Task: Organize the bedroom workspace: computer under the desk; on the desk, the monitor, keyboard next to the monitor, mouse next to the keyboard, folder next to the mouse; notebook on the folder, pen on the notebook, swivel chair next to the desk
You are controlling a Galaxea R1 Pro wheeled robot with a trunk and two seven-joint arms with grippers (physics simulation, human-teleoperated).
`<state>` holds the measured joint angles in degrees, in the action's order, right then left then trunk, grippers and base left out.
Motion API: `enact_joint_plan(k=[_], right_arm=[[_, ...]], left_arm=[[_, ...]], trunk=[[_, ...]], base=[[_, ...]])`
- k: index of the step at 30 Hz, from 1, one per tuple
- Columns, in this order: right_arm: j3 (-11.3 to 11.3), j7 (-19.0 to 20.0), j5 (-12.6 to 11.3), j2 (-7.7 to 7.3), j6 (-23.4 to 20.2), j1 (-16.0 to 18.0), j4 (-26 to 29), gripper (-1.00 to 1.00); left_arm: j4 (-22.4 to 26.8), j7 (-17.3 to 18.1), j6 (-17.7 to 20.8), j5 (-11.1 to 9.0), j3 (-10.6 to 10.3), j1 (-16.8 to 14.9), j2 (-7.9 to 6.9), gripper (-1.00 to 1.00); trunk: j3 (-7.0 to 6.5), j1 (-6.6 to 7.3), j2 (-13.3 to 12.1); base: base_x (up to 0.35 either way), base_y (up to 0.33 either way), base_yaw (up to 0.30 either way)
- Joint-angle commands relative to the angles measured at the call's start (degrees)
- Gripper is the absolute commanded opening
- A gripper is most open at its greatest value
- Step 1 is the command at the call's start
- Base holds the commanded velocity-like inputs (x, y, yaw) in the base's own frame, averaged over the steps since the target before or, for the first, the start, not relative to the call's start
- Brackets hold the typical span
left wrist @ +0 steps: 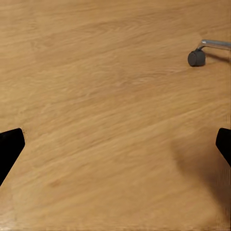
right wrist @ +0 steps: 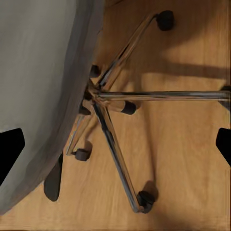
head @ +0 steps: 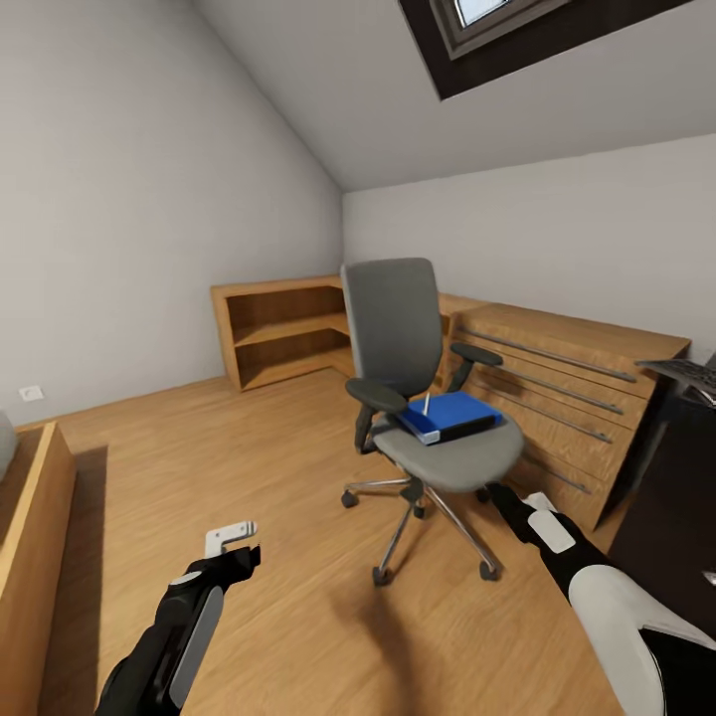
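Note:
The swivel chair (head: 398,338) stands mid-room on the wood floor, its seat facing me. On the seat lies the blue folder (head: 452,415), and the white pen (head: 427,403) sticks up at its far end. I cannot make out the notebook. At the right edge stands the black desk (head: 671,497), with the keyboard (head: 686,375) on its top. The computer, monitor and mouse are out of view. My left gripper (head: 231,539) (left wrist: 115,144) hangs open over bare floor, left of the chair. My right gripper (head: 502,494) (right wrist: 115,144) is open beside the seat's right edge, over the chrome base (right wrist: 108,96).
A light-wood shelf unit (head: 283,328) fills the far corner, and a light-wood drawer cabinet (head: 562,393) runs along the wall behind the chair. A low wooden frame (head: 30,542) lines the left edge. One chair castor (left wrist: 196,57) lies well below and to the right of my left gripper.

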<state>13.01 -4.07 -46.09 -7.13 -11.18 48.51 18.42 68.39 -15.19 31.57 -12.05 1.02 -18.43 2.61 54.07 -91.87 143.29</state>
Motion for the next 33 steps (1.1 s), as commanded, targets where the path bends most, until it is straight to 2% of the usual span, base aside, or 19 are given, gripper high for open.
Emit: enact_joint_plan(k=[1, 15, 21, 23, 25, 26, 27, 28, 31, 33], right_arm=[[0.1, -0.3, -0.5, 0.01, -0.3, 0.0, 0.1, 1.0], [-0.1, -0.3, -0.5, 0.15, -0.2, 0.0, 0.3, 1.0], [-0.1, -0.4, -0.4, 0.12, -0.5, 0.0, 1.6, 1.0], [-0.1, -0.4, -0.4, 0.14, -0.6, -0.2, 3.6, 1.0], [-0.2, -0.4, -0.4, 0.27, -1.5, -1.4, 8.1, 1.0], [-0.1, -0.4, -0.4, 0.75, -4.8, -5.8, 16.9, 1.0], [-0.2, -0.4, -0.4, 0.94, -6.1, -8.0, 21.3, 1.0], [-0.2, -0.5, -0.5, 1.29, -7.6, -11.6, 28.1, 1.0], [-0.2, -0.5, -0.5, 2.34, -8.7, -16.2, 36.3, 1.0], [-0.1, -0.7, -0.6, 3.98, -9.4, -20.2, 44.3, 1.0]], left_arm=[[0.1, -0.4, 0.2, -0.6, 0.0, 0.0, 0.03, 1.0], [0.1, -0.4, 0.2, -0.6, 0.0, 0.0, 0.03, 1.0], [0.4, -0.2, 0.1, -0.6, 0.0, 0.0, 0.03, 1.0], [0.5, -0.2, 0.1, -0.6, 0.0, 0.0, 0.03, 1.0], [0.6, -0.3, 0.0, -0.6, 0.0, 0.0, 0.03, 1.0], [2.6, -0.3, 0.1, -0.7, 0.0, 0.0, 0.08, 1.0], [3.9, -0.3, 0.2, -0.7, -0.1, 0.0, 0.13, 1.0], [6.0, -0.3, 0.3, -0.7, -0.5, 0.2, 0.15, 1.0], [8.7, -0.3, 0.4, -0.7, -0.8, 1.0, 0.15, 1.0], [13.0, -0.3, 0.6, -0.7, -1.0, 3.0, 0.18, 1.0]], trunk=[[0.06, 0.04, 0.0], [0.06, 0.04, 0.0], [0.06, 0.04, 0.0], [-0.38, 0.09, 0.0], [-0.83, 0.14, 0.0], [-1.05, 0.17, 0.0], [-1.27, 0.2, -0.1], [-1.45, 0.42, -0.5], [-1.99, 1.07, -1.7], [-2.35, 1.51, -2.5]], base=[[-0.268, 0.0, 0.0], [-0.3, -0.042, 0.0], [-0.097, -0.016, 0.0], [-0.023, -0.004, 0.0], [-0.011, -0.002, 0.0], [-0.003, 0.0, 0.0], [-0.002, 0.0, 0.0], [0.0, 0.0, 0.0], [0.0, 0.0, 0.0], [0.0, 0.0, 0.0]])
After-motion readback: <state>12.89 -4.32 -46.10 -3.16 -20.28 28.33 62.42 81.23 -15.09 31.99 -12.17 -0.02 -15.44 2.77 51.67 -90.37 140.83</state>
